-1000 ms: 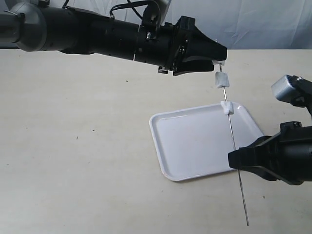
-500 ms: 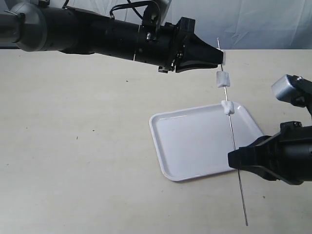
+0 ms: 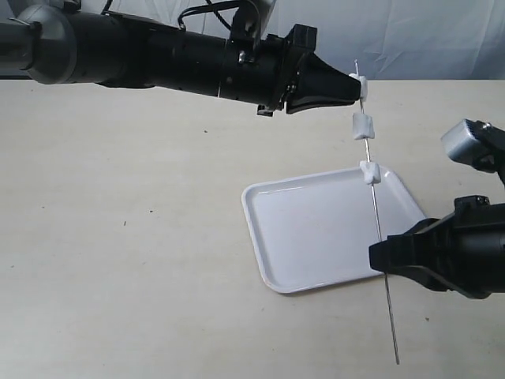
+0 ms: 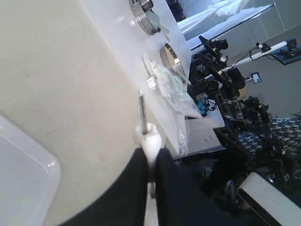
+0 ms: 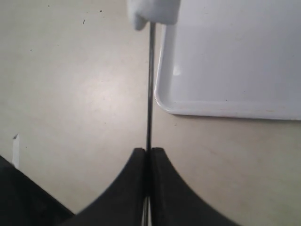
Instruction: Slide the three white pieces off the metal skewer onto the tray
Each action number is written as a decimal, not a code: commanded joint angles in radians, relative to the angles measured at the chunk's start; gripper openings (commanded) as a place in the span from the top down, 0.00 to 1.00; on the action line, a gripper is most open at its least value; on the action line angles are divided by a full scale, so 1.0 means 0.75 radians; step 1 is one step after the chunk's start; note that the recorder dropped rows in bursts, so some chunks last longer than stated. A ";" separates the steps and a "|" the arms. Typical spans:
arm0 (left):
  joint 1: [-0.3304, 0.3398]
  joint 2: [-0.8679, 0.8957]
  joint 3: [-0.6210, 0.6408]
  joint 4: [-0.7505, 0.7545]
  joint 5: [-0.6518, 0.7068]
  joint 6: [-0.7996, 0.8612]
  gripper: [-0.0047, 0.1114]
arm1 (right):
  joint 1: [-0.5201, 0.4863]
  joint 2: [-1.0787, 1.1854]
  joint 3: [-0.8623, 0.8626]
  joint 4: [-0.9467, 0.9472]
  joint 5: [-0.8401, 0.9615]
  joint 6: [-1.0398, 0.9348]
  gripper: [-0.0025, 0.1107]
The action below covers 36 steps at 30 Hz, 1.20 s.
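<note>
- Left pincer (image 3: 359, 87): reaches in from the left of the exterior view. Its fingers are pressed together on the top white piece (image 3: 363, 84), which sits near the upper end of the metal skewer (image 3: 377, 221). The left wrist view confirms the pinch: the white lump (image 4: 151, 141) bulges between the black fingertips (image 4: 136, 165), and the skewer tip (image 4: 141, 106) sticks out beyond it.
- Right pincer (image 3: 379, 258): fingers pressed together on the lower part of the skewer (the right wrist view shows the rod (image 5: 150, 84) running straight into the closed pincer (image 5: 148, 153)).
- Metal skewer: held off the tabletop (image 3: 118, 237) between the two pincers, near upright and slightly tilted. Its lower end runs out below the right pincer; whether that end touches the tabletop cannot be told.
- Three white pieces: all threaded on the skewer, none on the tray (image 3: 316, 229). The middle white piece (image 3: 361, 126) hangs just below the top one, apart from it. The lowest white piece (image 3: 368, 173) lines up with the tray's far rim in the exterior view.
- Tray: flat on the tabletop, right of centre, with the skewer crossing in front of its right-hand part.
</note>
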 commanded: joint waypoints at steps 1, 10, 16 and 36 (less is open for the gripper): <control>-0.003 0.001 0.000 -0.081 -0.037 0.033 0.96 | -0.005 -0.007 0.065 0.007 0.029 -0.010 0.98; -0.003 0.001 0.000 -0.122 -0.190 0.102 0.96 | -0.005 -0.007 0.191 0.140 0.053 -0.108 0.98; -0.003 0.001 0.000 0.219 -0.341 -0.070 0.96 | -0.005 -0.031 0.191 0.135 0.051 -0.111 0.98; -0.072 0.319 0.000 0.861 -0.244 -0.594 0.96 | -0.005 -0.034 0.166 0.136 -0.041 -0.107 0.98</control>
